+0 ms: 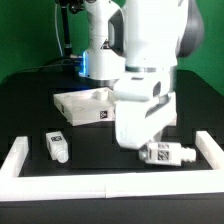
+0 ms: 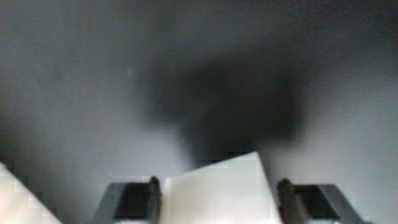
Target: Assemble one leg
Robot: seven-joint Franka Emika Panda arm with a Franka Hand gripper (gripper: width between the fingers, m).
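In the exterior view the arm point(image 1: 140, 70) reaches down over the middle of the black table point(image 1: 100, 165). Its bulky lower end stops just above the surface, not far from the front edge. The leg point(image 1: 166, 154) is held on its side in the gripper near the front edge, toward the front corner on the exterior view's right. One of its ends sits right at the arm's lower end, and its tag faces the camera. A second leg point(image 1: 57, 146) lies well apart from it, near the front corner on the exterior view's left. The white square panel point(image 1: 85, 103) rests flat further back, around the table's middle, with a tag on its front side. A white rail point(image 1: 20, 160) runs along the front edge and up both side edges.

The wrist view is blurred. The gripper point(image 2: 217, 192) shows two dark fingers point(image 2: 134, 198) standing apart, with a white, pointed piece point(image 2: 222, 180) filling most of the gap between them. That piece is the leg, gripped between the fingers. Beyond them is only dark, smeared table.
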